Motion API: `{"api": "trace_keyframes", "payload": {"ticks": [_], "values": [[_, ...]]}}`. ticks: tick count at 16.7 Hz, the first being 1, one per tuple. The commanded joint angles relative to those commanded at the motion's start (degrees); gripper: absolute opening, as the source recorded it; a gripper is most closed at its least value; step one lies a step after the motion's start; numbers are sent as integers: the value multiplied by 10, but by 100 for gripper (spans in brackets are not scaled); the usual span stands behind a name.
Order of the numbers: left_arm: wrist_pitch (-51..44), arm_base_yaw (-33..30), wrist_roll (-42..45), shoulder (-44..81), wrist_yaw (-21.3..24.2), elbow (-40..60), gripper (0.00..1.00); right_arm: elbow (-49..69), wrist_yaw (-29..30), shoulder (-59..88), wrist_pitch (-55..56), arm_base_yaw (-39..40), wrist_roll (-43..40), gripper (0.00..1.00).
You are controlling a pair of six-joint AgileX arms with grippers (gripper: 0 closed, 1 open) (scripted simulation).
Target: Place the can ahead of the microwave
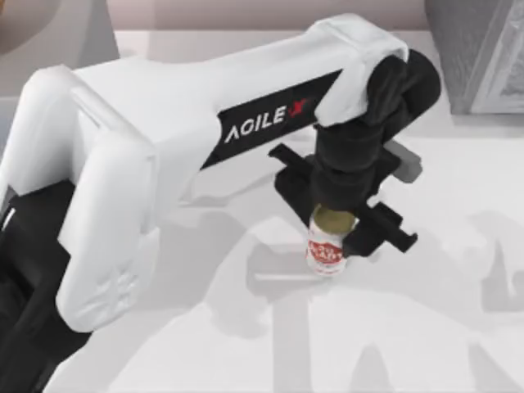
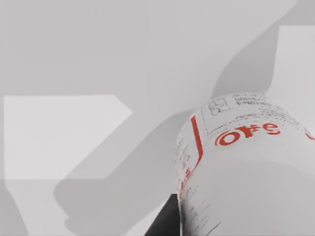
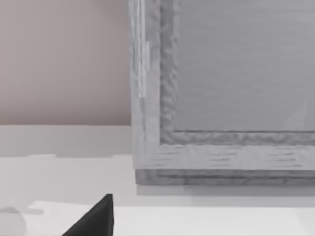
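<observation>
The can (image 1: 327, 246), with a dull gold top and a red-and-white label, stands upright near the middle of the table. My left gripper (image 1: 340, 214) reaches down over it from above, its dark fingers on either side, shut on the can. Up close in the left wrist view, the can (image 2: 246, 167) has one dark fingertip (image 2: 165, 222) against its side. A corner of the grey boxy microwave (image 1: 479, 57) shows at the table's far right, well behind and to the right of the can. The right wrist view faces the microwave (image 3: 221, 98), with one dark fingertip (image 3: 98, 216) of my right gripper low in the picture.
The white table (image 1: 442, 327) has open room in front of and to the right of the can. My left arm's white links (image 1: 164, 147) stretch across the left half of the table. A pinkish wall (image 3: 59, 59) stands behind the table.
</observation>
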Motion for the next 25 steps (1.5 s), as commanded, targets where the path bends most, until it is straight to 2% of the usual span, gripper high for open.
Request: {"api": "trace_keyframes", "payload": {"ticks": [4, 9, 13, 19, 25], "values": [[-50, 0, 0, -3, 0, 47, 0, 0, 0, 0, 0, 0, 0, 100], [-53, 0, 1, -1, 0, 50, 0, 0, 0, 0, 0, 0, 0, 100], [-77, 33, 31, -31, -11, -10, 0, 0, 0, 0, 0, 0, 0, 100], [-133, 176, 132, -151, -37, -230, 0, 0, 0, 0, 0, 0, 0, 100], [-125, 400, 242, -323, -41, -450, 0, 0, 0, 0, 0, 0, 0, 100]]}}
